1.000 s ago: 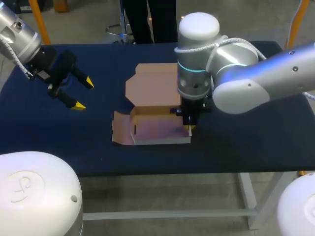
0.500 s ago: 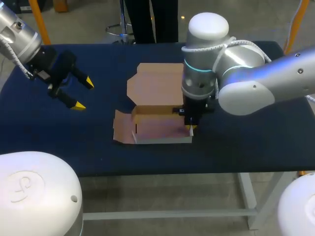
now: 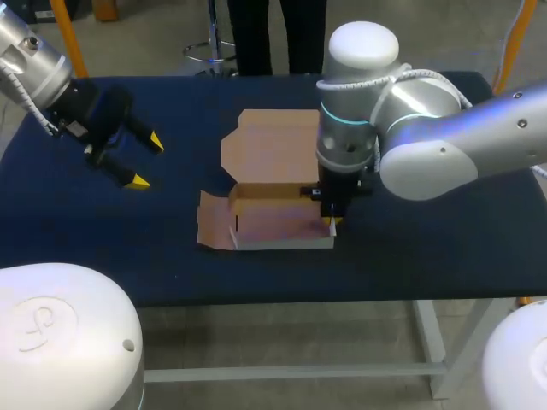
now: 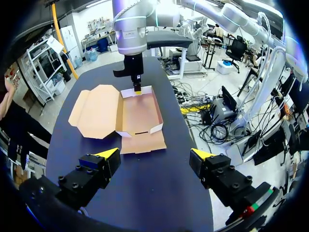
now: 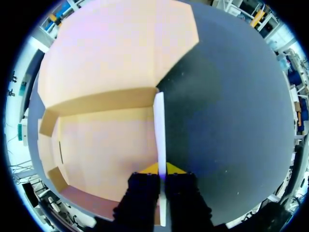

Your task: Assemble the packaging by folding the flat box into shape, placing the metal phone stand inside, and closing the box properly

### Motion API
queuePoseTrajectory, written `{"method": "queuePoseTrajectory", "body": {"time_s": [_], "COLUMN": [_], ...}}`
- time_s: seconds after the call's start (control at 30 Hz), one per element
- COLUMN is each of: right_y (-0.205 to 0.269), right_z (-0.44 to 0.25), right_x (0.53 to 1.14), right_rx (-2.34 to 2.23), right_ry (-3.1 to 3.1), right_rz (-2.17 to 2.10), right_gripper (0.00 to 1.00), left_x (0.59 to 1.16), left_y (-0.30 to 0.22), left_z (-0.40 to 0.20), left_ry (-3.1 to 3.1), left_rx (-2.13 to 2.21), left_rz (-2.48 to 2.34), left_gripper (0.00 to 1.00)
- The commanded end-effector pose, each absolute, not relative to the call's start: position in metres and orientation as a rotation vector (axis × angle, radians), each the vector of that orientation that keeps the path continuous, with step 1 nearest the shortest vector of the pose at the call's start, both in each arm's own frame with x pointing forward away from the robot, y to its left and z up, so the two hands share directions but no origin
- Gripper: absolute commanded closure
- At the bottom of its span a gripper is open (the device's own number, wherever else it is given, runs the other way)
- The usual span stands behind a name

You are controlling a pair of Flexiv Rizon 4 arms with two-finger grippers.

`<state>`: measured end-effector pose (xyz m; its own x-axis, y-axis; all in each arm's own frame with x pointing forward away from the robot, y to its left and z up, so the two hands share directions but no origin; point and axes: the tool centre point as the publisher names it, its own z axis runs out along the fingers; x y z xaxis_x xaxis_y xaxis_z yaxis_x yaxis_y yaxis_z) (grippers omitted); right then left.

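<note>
The brown cardboard box [image 3: 272, 224] lies half folded at the table's middle, tray open upward, with its lid [image 3: 269, 145] flat behind it and one side flap flat at the left. My right gripper [image 3: 330, 224] points straight down at the tray's right wall. In the right wrist view that gripper [image 5: 161, 169] is shut on the thin upright wall [image 5: 159, 125], one yellow tip on each face. My left gripper [image 3: 145, 161] hangs open over the table's left part, well clear of the box [image 4: 137, 113]. No metal phone stand shows in any view.
Dark blue cloth covers the table [image 3: 427, 239]. Bare cloth lies between the left gripper [image 4: 154, 154] and the box, and to the right of the tray. The right arm's big elbow [image 3: 427, 145] hangs over the right half.
My right arm shifted a little to the right with the wall in its grip, and the box slid with it. The left arm kept still.
</note>
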<state>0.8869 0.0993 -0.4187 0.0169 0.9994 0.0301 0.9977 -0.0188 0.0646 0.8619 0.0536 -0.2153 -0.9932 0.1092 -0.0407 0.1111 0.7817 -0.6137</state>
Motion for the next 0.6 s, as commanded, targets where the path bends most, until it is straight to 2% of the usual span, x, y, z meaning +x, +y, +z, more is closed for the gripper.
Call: {"method": "queuePoseTrajectory", "body": {"time_s": [0.03, 0.27, 0.6], "right_y": [0.099, 0.099, 0.099], "right_z": [-0.419, -0.419, -0.419], "right_x": [0.888, 0.888, 0.888], "right_rx": [2.222, 2.222, 2.222], "right_ry": [2.186, 2.186, 2.186], "right_rz": [0.100, 0.100, 0.100], "right_gripper": [1.00, 1.00, 1.00], "left_x": [0.872, 0.861, 0.845], "left_y": [0.043, 0.034, 0.034], "left_z": [-0.212, -0.222, -0.248], "left_ry": [3.002, 2.872, 2.473], "left_rx": [-0.203, -1.236, -1.995], "left_rz": [-1.068, -1.087, -1.118], "left_gripper": [0.00, 0.00, 0.00]}}
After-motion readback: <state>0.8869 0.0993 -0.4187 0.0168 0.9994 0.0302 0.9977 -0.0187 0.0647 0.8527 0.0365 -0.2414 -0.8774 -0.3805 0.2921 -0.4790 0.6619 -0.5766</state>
